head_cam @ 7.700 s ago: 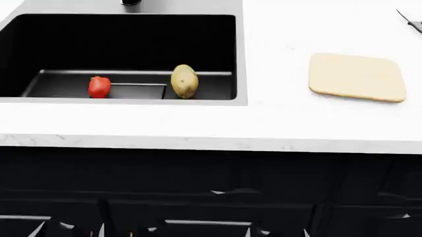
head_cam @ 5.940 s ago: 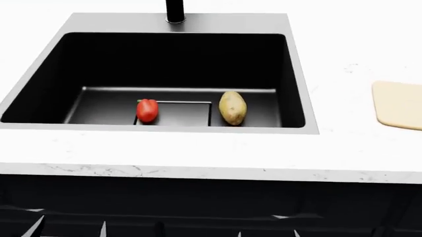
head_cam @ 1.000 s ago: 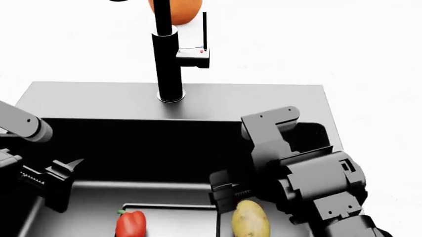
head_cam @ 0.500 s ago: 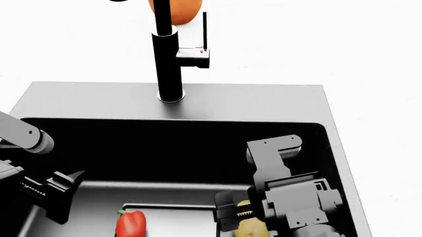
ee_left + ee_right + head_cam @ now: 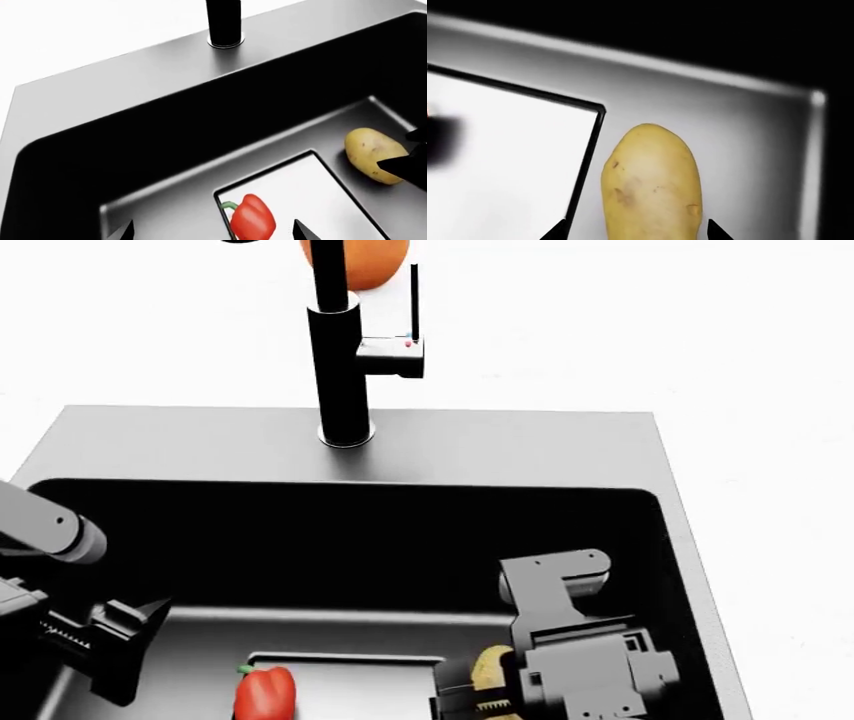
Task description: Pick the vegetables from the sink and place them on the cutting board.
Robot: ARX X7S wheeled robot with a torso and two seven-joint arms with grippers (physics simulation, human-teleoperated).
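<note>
Left arm: matte grey cylindrical forearm link at mid-left of frame, w/ black toothed-rail left gripper below. Right arm: dark grey blocky wrist housing at lower right, flat bracket w/ small screw holes on top.

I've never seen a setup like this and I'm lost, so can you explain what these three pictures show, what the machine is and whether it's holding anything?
It is a simulated two-armed robot reaching into a deep black-walled sink with a black faucet. One picture looks down from its head; the other two come from cameras near each gripper. The left gripper hangs open near a small glossy red bell pepper. The right gripper is open astride an oval yellow-brown potato, not gripping it. The potato lies on the sink's grey floor, the pepper on a white panel. Nothing is held.
</note>
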